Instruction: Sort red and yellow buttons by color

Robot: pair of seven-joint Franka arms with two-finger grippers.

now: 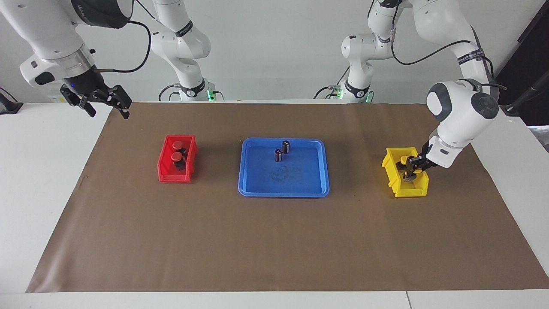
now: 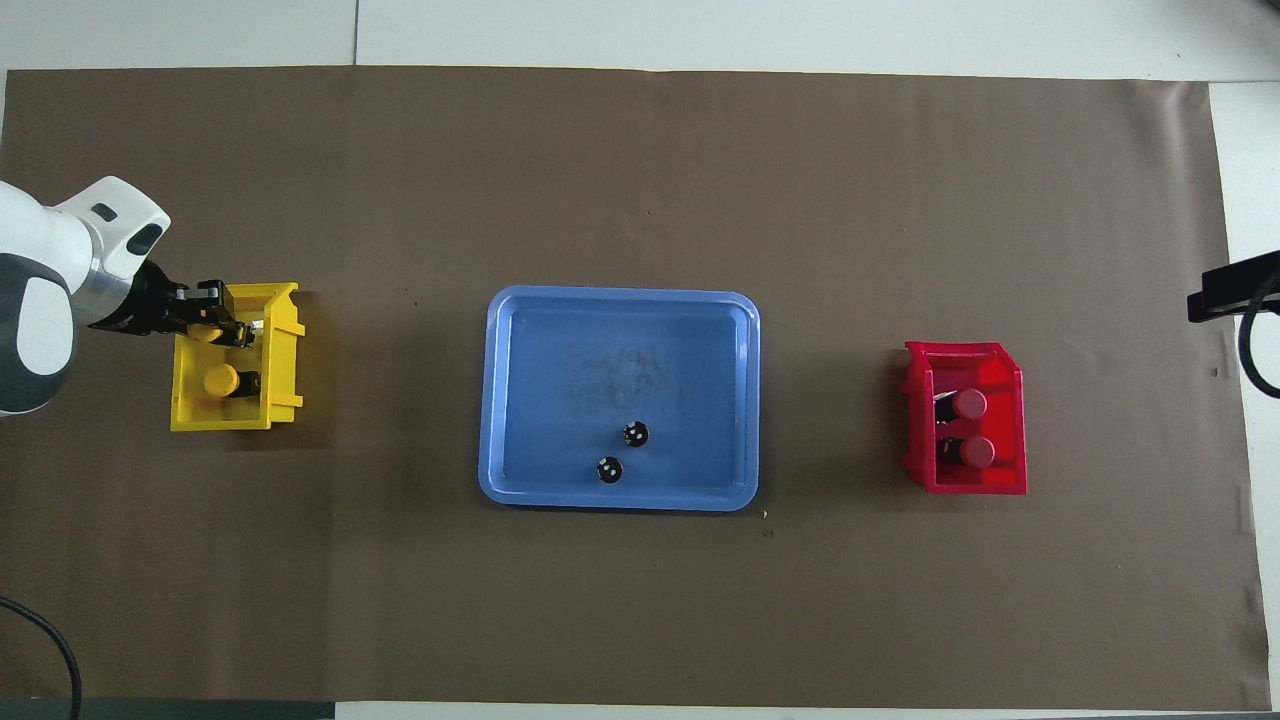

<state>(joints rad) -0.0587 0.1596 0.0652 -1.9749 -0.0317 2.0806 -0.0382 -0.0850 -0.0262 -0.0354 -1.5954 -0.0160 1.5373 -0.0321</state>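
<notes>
**Four buttons binned, two dark cylinders on the tray**

Two red buttons [image 2: 968, 404] lie in the red bin [image 2: 1005, 375], one nearer the robots than the other, at the right arm's end of the worktop [image 2: 640, 620]. Two yellow buttons are in the yellow bin [image 2: 285, 330] at the left arm's end: one [image 2: 221, 380] lies free on the bin floor, the other [image 2: 205, 333] sits between the fingers of the left gripper [image 1: 412, 167], which is lowered into the bin. Those fingers stand narrow around that button; whether they press on it I cannot tell.

The blue tray [image 2: 520, 400] lies between the two bins, and holds two dark cylinders [image 2: 635, 434] standing upright, close together, in the part of the tray nearer the robots.

The right gripper [image 1: 105, 103] hangs raised over the edge of the brown mat at the right arm's end, waiting, its fingers spread wide and holding nothing.
</notes>
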